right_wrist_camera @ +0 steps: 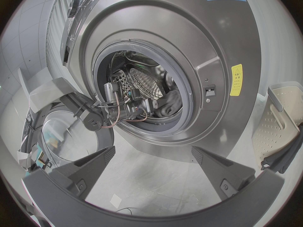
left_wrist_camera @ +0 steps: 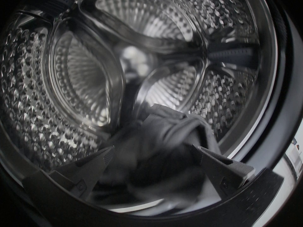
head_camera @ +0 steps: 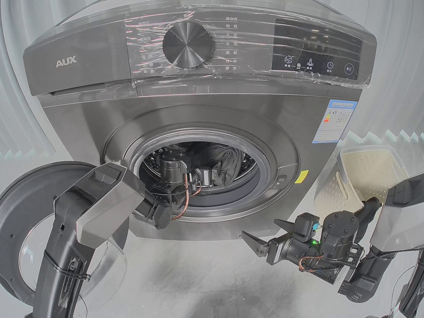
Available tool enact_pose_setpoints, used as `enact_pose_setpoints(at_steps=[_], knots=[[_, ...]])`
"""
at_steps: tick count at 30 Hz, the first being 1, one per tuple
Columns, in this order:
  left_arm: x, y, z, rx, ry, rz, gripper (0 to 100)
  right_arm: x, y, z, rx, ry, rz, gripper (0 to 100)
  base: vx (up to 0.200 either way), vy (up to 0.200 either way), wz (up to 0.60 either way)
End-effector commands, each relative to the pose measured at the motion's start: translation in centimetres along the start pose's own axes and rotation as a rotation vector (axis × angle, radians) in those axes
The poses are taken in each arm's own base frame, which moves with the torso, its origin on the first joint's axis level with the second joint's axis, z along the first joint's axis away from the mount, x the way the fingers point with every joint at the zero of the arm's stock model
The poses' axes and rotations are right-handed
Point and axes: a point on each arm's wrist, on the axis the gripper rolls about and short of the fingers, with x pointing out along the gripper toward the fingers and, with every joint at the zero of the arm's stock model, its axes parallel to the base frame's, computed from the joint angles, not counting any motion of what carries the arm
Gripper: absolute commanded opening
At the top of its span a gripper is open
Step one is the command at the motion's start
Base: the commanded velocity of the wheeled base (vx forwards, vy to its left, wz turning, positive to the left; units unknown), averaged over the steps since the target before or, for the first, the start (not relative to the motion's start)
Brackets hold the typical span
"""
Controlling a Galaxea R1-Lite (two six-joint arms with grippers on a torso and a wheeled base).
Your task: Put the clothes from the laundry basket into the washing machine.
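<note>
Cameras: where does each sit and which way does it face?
Head view: up top, looking down at the washing machine and laundry basket; left gripper in the drum, right gripper low outside.
Left wrist view: at the drum's mouth, facing inward; its own open fingers flank a dark garment.
Right wrist view: low outside, facing the machine's front; own open fingers show, plus the left arm.
Shared: all three see the garment.

Left arm stretched forward, left claw (left_wrist_camera: pixel 151 152) with fingers spread wide — right arm bent low, right claw (head_camera: pixel 259 228) aimed leftward, fingers likewise parted.
</note>
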Motion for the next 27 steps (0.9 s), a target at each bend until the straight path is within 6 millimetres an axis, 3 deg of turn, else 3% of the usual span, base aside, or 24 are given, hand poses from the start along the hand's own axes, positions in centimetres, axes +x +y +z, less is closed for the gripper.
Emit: enact_pose_setpoints(at_steps=[1,10,17,22,27], knots=[[-2.1,0.2,0.4,0.029,0.088,0.012,100,0.0,0.0,-0.1,-0.001,0.004,0.000,100,0.000,0.000,0.00],[-2.8,-0.1,0.7,0.034,0.119,0.007,100,0.0,0.0,-0.1,-0.001,0.005,-0.001,100,0.000,0.000,0.00],[-5.4,-2.2,1.1,0.043,0.135,-0.043,100,0.0,0.0,-0.1,-0.001,0.005,-0.001,100,0.000,0.000,0.00],[-10.1,-5.0,0.9,0.058,0.167,-0.114,100,-0.2,-0.1,0.2,0.001,-0.004,-0.001,100,0.000,0.000,0.00],[-15.4,-5.9,1.7,0.066,0.224,-0.158,100,-0.4,0.0,0.2,0.000,-0.004,0.002,100,0.000,0.000,0.00]])
